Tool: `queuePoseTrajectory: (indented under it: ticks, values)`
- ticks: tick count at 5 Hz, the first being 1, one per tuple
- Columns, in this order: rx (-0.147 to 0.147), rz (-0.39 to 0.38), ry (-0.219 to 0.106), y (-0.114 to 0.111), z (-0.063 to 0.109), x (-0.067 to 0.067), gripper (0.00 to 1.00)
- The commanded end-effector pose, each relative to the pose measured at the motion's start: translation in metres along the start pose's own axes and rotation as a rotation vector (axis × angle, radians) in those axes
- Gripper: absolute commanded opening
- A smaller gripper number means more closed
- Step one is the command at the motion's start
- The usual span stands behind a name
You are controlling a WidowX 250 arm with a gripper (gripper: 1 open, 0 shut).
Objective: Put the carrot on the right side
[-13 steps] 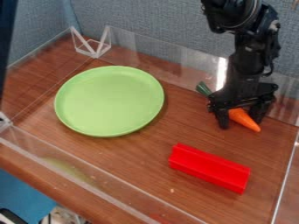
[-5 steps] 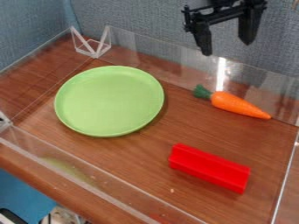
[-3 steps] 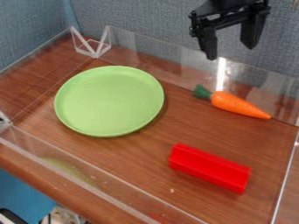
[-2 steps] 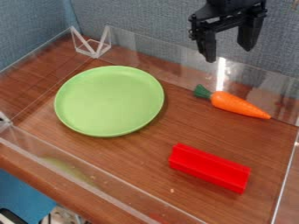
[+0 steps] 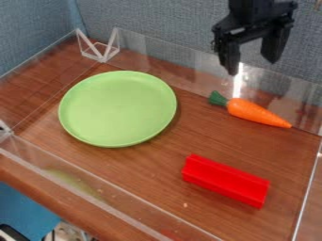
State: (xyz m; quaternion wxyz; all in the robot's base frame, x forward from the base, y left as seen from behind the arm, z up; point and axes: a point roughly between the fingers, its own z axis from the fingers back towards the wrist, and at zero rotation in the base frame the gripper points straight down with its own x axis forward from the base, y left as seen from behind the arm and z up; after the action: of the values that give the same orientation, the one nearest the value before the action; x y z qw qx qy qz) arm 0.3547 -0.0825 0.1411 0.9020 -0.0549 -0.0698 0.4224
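Observation:
The carrot (image 5: 255,111), orange with a short green cap at its left end, lies on the wooden table toward the right side, pointing right and slightly forward. My gripper (image 5: 250,53) hangs in the air above and behind it, fingers pointing down and spread open with nothing between them. It does not touch the carrot.
A round green plate (image 5: 117,107) lies at the left centre. A red rectangular block (image 5: 225,180) rests near the front right. Clear acrylic walls (image 5: 176,50) ring the table, and a small clear wire stand (image 5: 96,43) sits at the back left.
The open gripper let go of the carrot, rose, and over the last second has drifted a little right and lower. The carrot lies still.

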Motion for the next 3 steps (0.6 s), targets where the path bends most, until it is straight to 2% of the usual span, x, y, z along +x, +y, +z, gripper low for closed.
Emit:
queuePoseTrajectory:
  ticks: [1, 2, 3]
  values:
    - [-0.011, 0.036, -0.029, 0.002, 0.003, -0.004, 1.00]
    - [0.003, 0.074, -0.049, 0.008, 0.005, -0.006, 1.00]
    - [-0.005, 0.102, -0.063, 0.011, 0.016, -0.008, 1.00]
